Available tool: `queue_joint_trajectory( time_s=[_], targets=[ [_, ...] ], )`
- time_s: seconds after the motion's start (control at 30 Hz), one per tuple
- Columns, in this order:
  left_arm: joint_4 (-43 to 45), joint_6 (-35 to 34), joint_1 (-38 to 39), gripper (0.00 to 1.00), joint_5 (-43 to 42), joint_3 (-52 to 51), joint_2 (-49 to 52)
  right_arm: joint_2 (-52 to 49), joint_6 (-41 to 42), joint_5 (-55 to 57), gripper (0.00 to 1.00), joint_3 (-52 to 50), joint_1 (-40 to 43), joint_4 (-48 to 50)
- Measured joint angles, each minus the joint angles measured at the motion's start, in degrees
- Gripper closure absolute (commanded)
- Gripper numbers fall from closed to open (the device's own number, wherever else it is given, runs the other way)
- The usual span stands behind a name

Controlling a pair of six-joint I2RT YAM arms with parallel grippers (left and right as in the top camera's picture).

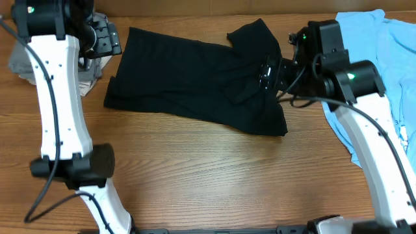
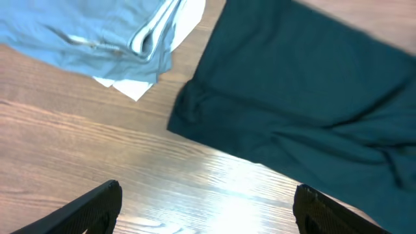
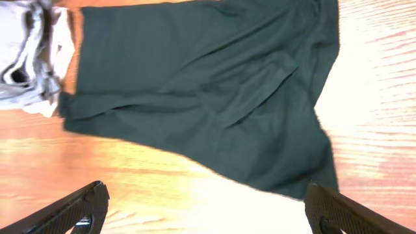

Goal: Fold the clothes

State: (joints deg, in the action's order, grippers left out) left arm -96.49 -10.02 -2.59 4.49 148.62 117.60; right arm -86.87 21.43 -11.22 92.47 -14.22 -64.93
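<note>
The black T-shirt (image 1: pixel 195 78) lies folded and creased on the wooden table, across its far middle. My left gripper (image 1: pixel 106 38) hangs open beside the shirt's left edge. In the left wrist view its fingertips (image 2: pixel 110 195) stand wide apart over bare wood, with the black T-shirt (image 2: pixel 305 91) ahead to the right. My right gripper (image 1: pixel 268 73) hovers open over the shirt's right end. Nothing lies between its fingertips (image 3: pixel 94 195) in the right wrist view, and the black T-shirt (image 3: pixel 208 97) spreads out ahead. A light blue tee (image 1: pixel 380 45) lies crumpled at the far right.
A pile of grey and beige folded garments (image 1: pixel 26 65) sits at the far left, under the left arm; the same pile (image 2: pixel 97 45) shows in the left wrist view and as the pile (image 3: pixel 29 58) in the right wrist view. Bare wood (image 1: pixel 214 175) fills the near half of the table.
</note>
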Motion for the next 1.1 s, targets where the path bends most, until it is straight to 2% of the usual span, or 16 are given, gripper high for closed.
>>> queue_joint_trajectory(
  time_s=[0.37,0.57,0.67,0.9,1.1],
  targets=[
    [0.0,0.0,1.1,0.14,-0.6,-1.5,-14.3,8.6,5.8,6.9,0.0,-0.1,-7.0,-12.8],
    [-0.2,0.2,1.0,0.16,0.5,-15.6,-20.7,10.9,9.4,10.4,0.0,-9.4,-9.1,-11.0],
    [1.2,0.2,0.6,0.16,1.1,-24.7,-20.9,10.8,10.3,10.6,0.0,-17.3,-9.1,-4.7],
    [16.0,0.2,0.2,0.19,1.8,-46.6,-20.3,9.9,10.5,10.6,0.02,-32.3,-9.1,10.7],
    [33.4,1.8,0.2,0.28,1.8,-62.1,-20.1,8.9,8.6,10.6,0.03,-37.3,-8.2,18.1]
  ],
)
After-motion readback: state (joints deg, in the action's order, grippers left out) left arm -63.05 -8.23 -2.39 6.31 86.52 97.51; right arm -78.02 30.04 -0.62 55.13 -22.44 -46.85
